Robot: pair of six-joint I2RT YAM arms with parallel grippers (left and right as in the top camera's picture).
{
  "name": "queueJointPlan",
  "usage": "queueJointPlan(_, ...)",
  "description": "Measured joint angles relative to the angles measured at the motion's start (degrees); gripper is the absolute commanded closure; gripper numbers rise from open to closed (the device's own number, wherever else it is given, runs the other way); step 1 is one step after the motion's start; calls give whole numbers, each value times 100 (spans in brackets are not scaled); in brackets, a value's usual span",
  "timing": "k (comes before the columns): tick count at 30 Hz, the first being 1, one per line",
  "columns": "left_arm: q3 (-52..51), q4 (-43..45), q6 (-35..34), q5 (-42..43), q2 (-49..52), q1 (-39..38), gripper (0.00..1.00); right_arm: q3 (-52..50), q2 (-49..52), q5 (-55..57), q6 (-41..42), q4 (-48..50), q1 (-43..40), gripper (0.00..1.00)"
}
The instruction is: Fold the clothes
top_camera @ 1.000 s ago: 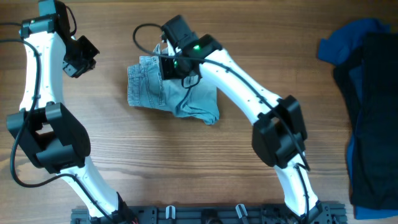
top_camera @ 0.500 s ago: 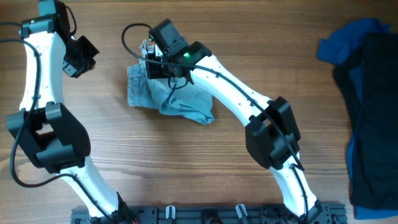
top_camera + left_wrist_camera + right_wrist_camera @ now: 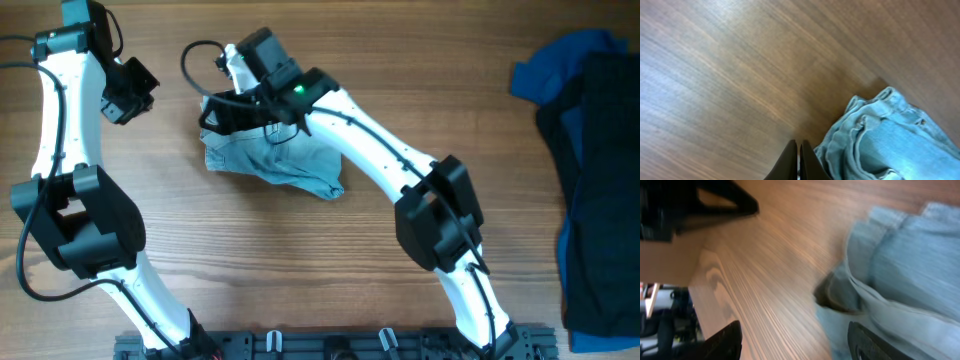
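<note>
The clothes, light blue denim shorts (image 3: 283,164), lie bunched and partly folded on the wooden table left of centre. My right gripper (image 3: 222,112) hovers over their left end. In the right wrist view its fingers (image 3: 724,341) stand wide apart and hold nothing; the denim (image 3: 905,275) lies under the right-hand finger, bare wood under the other. My left gripper (image 3: 126,93) hangs to the left of the shorts, apart from them. The left wrist view has its tips (image 3: 798,161) pressed together over bare wood, with the stitched denim edge (image 3: 880,142) just to their right.
A heap of royal-blue and black garments (image 3: 590,150) covers the table's right edge. The arm bases and a black rail (image 3: 330,345) run along the front edge. The left arm's dark links (image 3: 690,205) show at the top left of the right wrist view.
My right gripper has travelled left across the shorts, carrying a layer of denim over, then opened and let it go. The left arm has not moved.
</note>
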Motion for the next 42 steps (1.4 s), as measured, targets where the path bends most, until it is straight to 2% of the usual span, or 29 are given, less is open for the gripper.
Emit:
queueJointPlan(2, 0, 153, 39, 168, -11, 0, 96, -2, -81, -46, -151, -437, -289, 30)
queueJointPlan(5, -33, 605, 221, 785, -236, 0, 96, -2, -590, 562, -299, -1692, -1283, 25)
queueJointPlan(9, -31, 721, 273, 1687, -1043, -122, 96, 68, -1056, 1585, -378, -2830, -2273, 0)
queueJointPlan(11, -13, 719, 278, 1930, -1187, -369, 96, 68, -1095, 1932, -387, -3136, -2618, 0)
queueJointPlan(14, -2, 796, 251, 2068, -903, -1187, 96, 42, -1093, 2367, -411, -3515, -3132, 0)
queueJointPlan(19, -15, 988, -164, 1460, -61, -2199, 96, 39, -1093, 2590, -409, -3373, -3499, 0)
queueJointPlan(29, -20, 787, -1023, 354, 433, -3488, 96, 39, -1093, 2623, -411, -2446, -3521, 0)
queueJointPlan(42, -20, 168, -1320, -905, 800, -3742, 96, 39, -1093, 2623, -409, -2273, -3521, 0)
